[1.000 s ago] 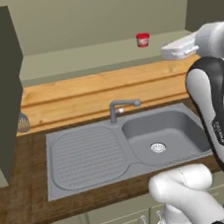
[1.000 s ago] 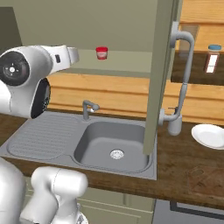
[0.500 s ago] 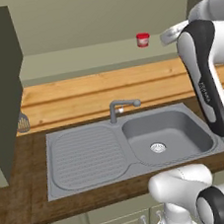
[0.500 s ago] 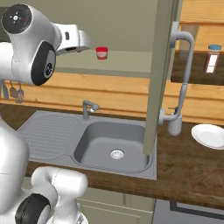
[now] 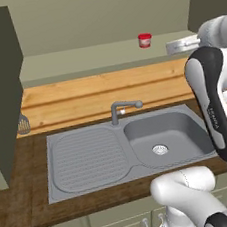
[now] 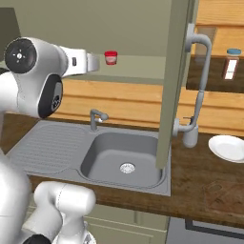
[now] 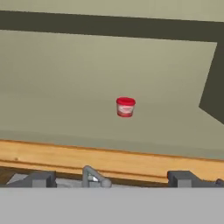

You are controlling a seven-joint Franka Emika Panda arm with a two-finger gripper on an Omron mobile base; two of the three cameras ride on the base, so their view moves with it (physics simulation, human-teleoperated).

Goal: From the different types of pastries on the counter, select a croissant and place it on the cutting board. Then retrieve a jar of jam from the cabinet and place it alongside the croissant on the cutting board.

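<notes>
The jam jar [image 5: 145,40] stands on the cabinet shelf [image 5: 93,57], above and behind the sink [image 5: 166,136].

1. Jar [image 5: 145,40]: red lid, red body with a pale band round the middle.
2. Sink [image 5: 85,156]: flat grey all over, its tap [image 5: 123,109] the same grey.
3. Counter [image 5: 24,187]: dark brown wood grain.
4. Wall panel [image 5: 98,94]: light honey wood in level planks.
5. Cabinet shelf [image 5: 79,62]: dull olive.
6. Plate [image 6: 229,148]: plain white.
7. Bottle [image 6: 231,63]: blue cap, white label.
</notes>
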